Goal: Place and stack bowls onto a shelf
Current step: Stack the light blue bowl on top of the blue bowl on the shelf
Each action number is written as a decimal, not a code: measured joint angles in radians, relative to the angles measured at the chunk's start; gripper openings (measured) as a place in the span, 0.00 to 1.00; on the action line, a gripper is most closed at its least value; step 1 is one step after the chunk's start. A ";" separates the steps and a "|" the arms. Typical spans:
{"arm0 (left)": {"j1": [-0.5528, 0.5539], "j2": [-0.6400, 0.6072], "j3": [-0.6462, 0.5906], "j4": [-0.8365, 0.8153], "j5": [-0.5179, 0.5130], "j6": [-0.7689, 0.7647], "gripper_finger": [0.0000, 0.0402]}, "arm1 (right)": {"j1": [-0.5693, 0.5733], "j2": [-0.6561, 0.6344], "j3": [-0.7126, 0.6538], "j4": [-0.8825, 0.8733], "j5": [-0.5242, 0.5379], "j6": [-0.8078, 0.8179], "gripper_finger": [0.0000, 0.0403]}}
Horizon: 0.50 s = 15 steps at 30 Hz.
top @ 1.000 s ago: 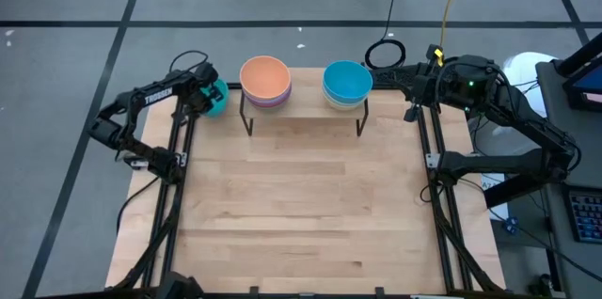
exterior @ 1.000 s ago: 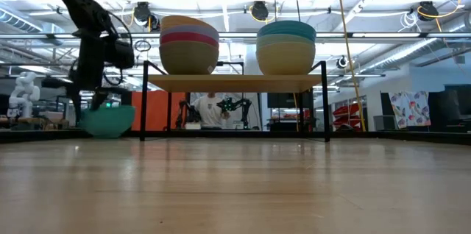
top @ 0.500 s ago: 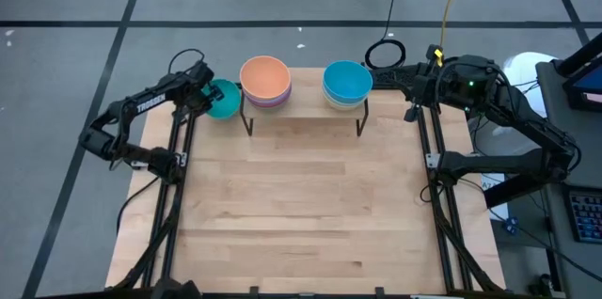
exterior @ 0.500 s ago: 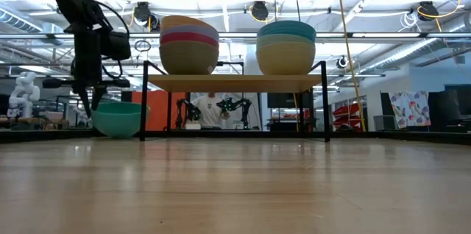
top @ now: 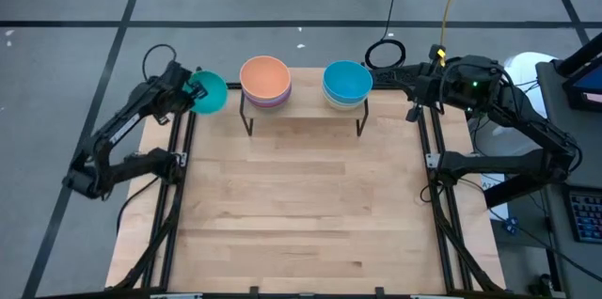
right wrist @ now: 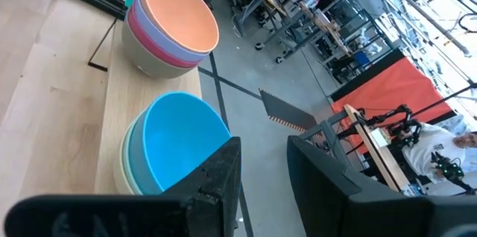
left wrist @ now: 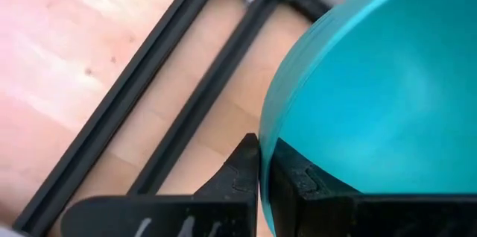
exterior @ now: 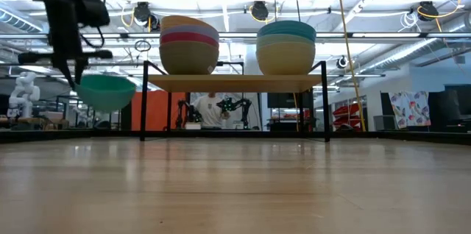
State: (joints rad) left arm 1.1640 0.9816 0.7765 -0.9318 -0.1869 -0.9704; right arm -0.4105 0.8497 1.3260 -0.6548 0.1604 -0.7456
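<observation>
My left gripper (top: 191, 95) is shut on a cyan-blue bowl (top: 211, 92), held in the air left of the shelf (exterior: 235, 82); it also shows in the low view (exterior: 105, 91). The shelf's plank carries two stacks. The left stack has an orange bowl (top: 265, 78) on top, over lavender, magenta and olive-grey bowls. The right stack has a cyan-blue bowl (top: 347, 81) on top, over a mint green bowl and a cream bowl (exterior: 285, 57). My right gripper (top: 378, 77) waits open and empty just right of the right stack. My left gripper pinches the bowl's rim (left wrist: 265, 129) on its left side, one finger outside the wall (left wrist: 242, 170) and one inside (left wrist: 298, 183). The fingers come from above, pointing down. The bowl hangs roughly level, mouth up, clear of the table.
The black rails of the arm frames (top: 179, 149) run along both sides of the wooden tabletop (top: 301, 205). A coiled black cable (top: 384, 53) lies on the floor behind the shelf. Beyond the table, a person shows under the shelf in the low view (exterior: 213, 109).
My left gripper first slid the cyan-blue bowl along the table toward the shelf. It then rose and drew back a little to the left. The bowl is now lifted clear of the table, near the height of the shelf's plank.
</observation>
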 joint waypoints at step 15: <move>-0.020 -0.408 0.042 0.005 0.009 0.135 0.02 | 0.000 0.000 0.000 0.000 0.000 0.009 0.25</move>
State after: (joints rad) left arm 1.1439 0.5741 0.8185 -0.9265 -0.1778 -0.8352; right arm -0.4103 0.8497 1.3259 -0.6552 0.1604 -0.7369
